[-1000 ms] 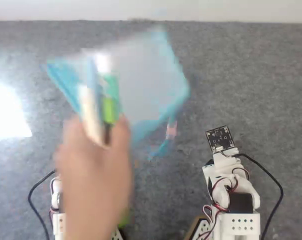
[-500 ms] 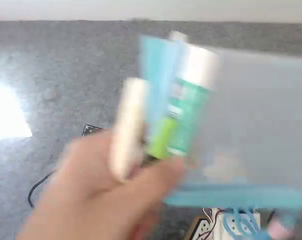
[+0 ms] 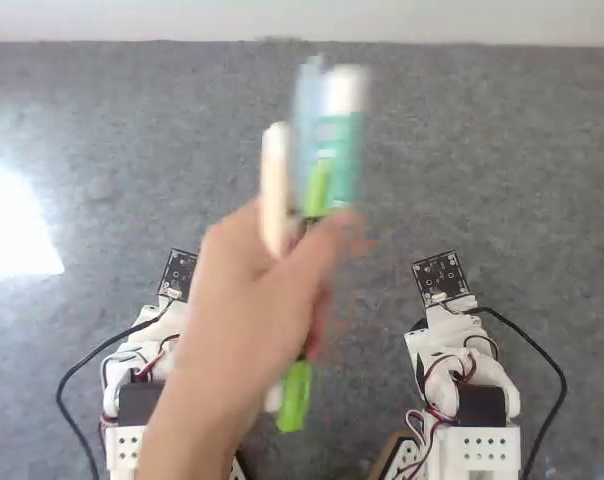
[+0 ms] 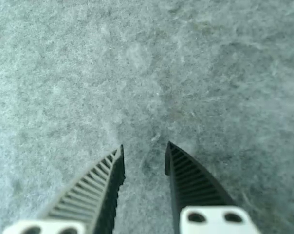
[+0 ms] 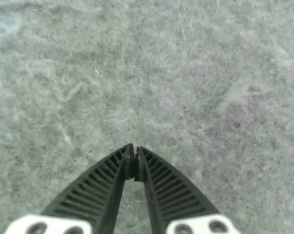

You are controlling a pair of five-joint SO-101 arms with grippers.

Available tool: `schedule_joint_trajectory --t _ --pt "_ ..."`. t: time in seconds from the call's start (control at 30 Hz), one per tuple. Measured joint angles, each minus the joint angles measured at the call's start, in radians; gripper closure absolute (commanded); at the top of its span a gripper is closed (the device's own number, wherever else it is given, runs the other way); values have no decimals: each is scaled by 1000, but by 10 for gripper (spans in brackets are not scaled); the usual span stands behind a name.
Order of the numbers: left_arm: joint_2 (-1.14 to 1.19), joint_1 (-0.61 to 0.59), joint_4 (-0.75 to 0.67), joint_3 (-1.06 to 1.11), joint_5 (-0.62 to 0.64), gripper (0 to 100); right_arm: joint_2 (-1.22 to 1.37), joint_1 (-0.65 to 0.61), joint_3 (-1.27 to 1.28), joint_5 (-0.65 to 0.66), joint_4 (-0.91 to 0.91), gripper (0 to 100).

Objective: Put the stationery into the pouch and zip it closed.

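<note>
A person's hand (image 3: 247,330) holds a bundle of stationery above the middle of the table: a white-capped stick with a teal label (image 3: 339,150), a lime green marker (image 3: 300,395) and a cream-coloured piece (image 3: 275,180). The left arm (image 3: 142,370) and the right arm (image 3: 462,370) sit folded at the near edge, on either side of the hand. My left gripper (image 4: 144,148) hangs open by a narrow gap over bare grey felt, with nothing between its fingers. My right gripper (image 5: 135,148) is shut on nothing, its tips touching just above the felt.
Grey felt (image 3: 502,150) covers the table up to a pale wall at the far edge. A bright glare patch (image 3: 12,225) lies on the left. Black cables (image 3: 537,350) loop beside both arm bases.
The blue translucent pouch that the hand waved in front of the camera has gone from view. The hand now holds just the stationery bundle, drawn back over the table's middle. Neither arm has moved.
</note>
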Motion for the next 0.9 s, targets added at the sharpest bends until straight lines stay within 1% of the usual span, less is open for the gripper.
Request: schedule_joint_trajectory --t 0.4,0.57,0.9 --pt "0 -2 0 0 0 867 0 -5 0 0 0 984" --pt "0 0 0 0 0 867 0 -120 0 0 0 984" --pt "0 -2 0 0 0 867 0 -150 0 0 0 984"
